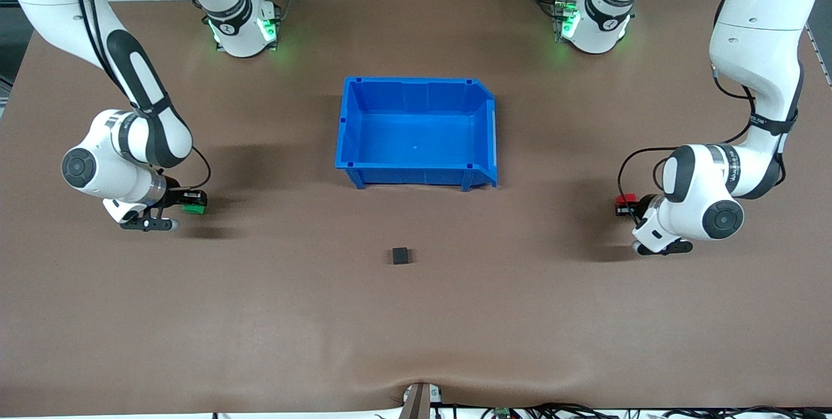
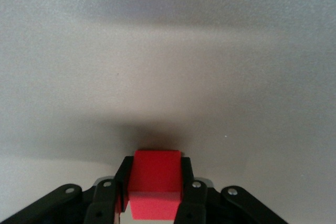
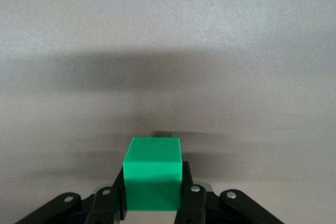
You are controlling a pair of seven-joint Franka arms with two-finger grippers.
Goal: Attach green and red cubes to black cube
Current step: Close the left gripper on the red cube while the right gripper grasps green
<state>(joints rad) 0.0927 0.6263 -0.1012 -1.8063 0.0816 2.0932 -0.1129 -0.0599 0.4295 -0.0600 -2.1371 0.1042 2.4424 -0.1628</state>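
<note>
Hands grip cubes at the table's ends: left hand (image 1: 625,206) red cube (image 1: 625,199), right hand (image 1: 193,201) green cube (image 1: 194,209).

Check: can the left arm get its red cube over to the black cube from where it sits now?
Probably yes. The left hand is shut on the red cube toward its own end of the table, and bare tabletop runs from there to the black cube. The blue bin sits farther from the front camera, off that line.
</note>
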